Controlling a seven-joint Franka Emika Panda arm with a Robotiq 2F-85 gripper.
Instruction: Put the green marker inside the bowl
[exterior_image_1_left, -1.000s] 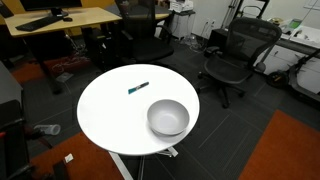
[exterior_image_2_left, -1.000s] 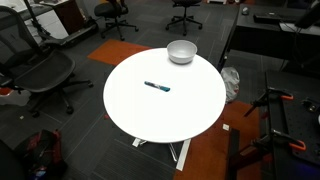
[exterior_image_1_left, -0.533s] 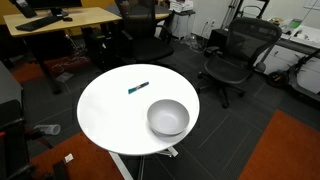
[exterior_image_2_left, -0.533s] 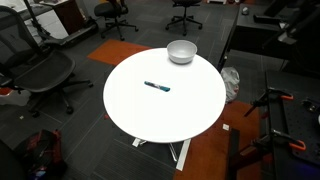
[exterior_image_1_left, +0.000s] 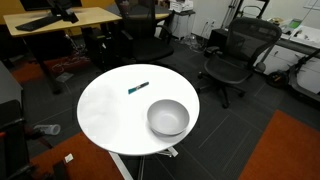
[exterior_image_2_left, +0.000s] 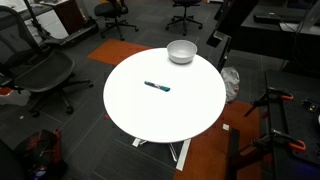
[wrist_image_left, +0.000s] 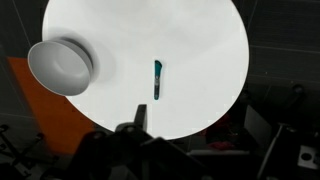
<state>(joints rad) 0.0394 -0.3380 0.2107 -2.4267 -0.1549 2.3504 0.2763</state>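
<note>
- The bench (exterior_image_1_left: 108, 112) is a round white top standing on dark office carpet. It shows whole in both exterior views (exterior_image_2_left: 160, 118) and fills most of the wrist view (wrist_image_left: 205, 50).
- A black mesh office chair (exterior_image_1_left: 238, 52) stands well apart from the bench, beyond its far edge.
- The bowl (exterior_image_1_left: 168, 117) — grey-white, round, upright — sits close to the bench's edge in both exterior views (exterior_image_2_left: 181, 51). In the wrist view (wrist_image_left: 62, 65) it lies at the left rim of the top, with nothing inside it.
- The end effector (wrist_image_left: 136, 130) is a dark, blurred mass at the bottom of the wrist view, high above the bench and touching nothing. It seems to hold nothing, and its fingers stand open, but I cannot tell how far apart.
- The green marker (exterior_image_1_left: 138, 89) lies flat on the bare top near the middle (exterior_image_2_left: 157, 87), well apart from the bowl — outside it. In the wrist view (wrist_image_left: 158, 79) it lies to the right of the bowl, running up and down the picture.
</note>
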